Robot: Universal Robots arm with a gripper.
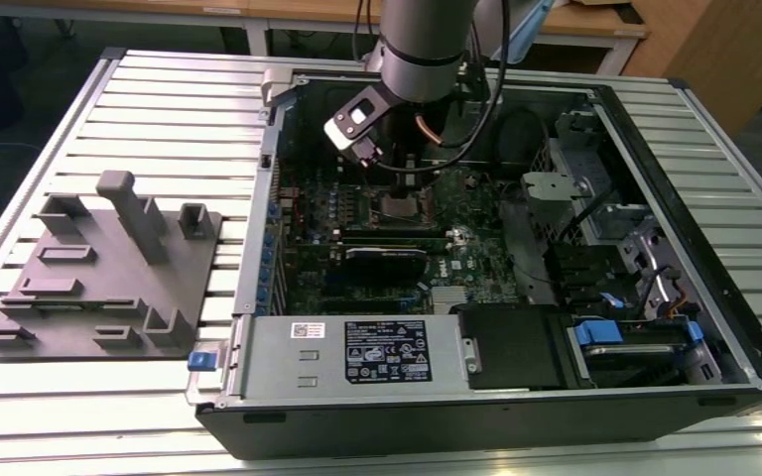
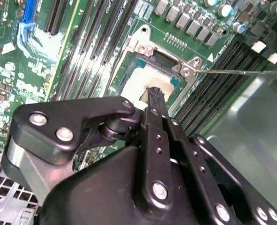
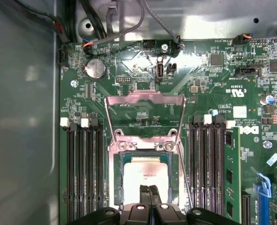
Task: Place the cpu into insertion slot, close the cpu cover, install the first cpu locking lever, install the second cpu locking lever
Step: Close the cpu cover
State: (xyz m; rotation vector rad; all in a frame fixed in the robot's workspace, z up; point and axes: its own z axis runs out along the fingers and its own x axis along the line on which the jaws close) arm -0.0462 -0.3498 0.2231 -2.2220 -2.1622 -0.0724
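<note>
Since the cpu (image 3: 145, 176) already lies flat in the slot (image 3: 114, 180), pale face up, we judge the first step done. We see the gripper (image 3: 150, 190) hanging straight over it, its jaws pressed together with nothing between them. In the second wrist view the gripper (image 2: 154, 93) stands over the cpu (image 2: 136, 82) near one edge, and we cannot tell whether the tips touch its face.

What matters most, in our view, is where the cover (image 3: 145, 115) lies. It is swung open on a hinge at the side of the slot away from the jaws, so it sits beyond the cpu from the tips. Green board (image 3: 208, 84) shows through its cut-out centre. Cpu and cover are both square, so we find no long axis. The jaws sit side by side along the same line as the hinge.

A thin lever (image 2: 236, 71) juts from a corner of the slot out over the memory slots (image 2: 213, 89); we judge it unlatched.

In the exterior view the arm (image 1: 421, 40) reaches down into the open case (image 1: 698, 327), which holds the board, and the gripper (image 1: 401, 188) is above the slot. On the exterior view's left, outside the case, a grey fixture (image 1: 103, 288) sits on the table (image 1: 156, 89).
</note>
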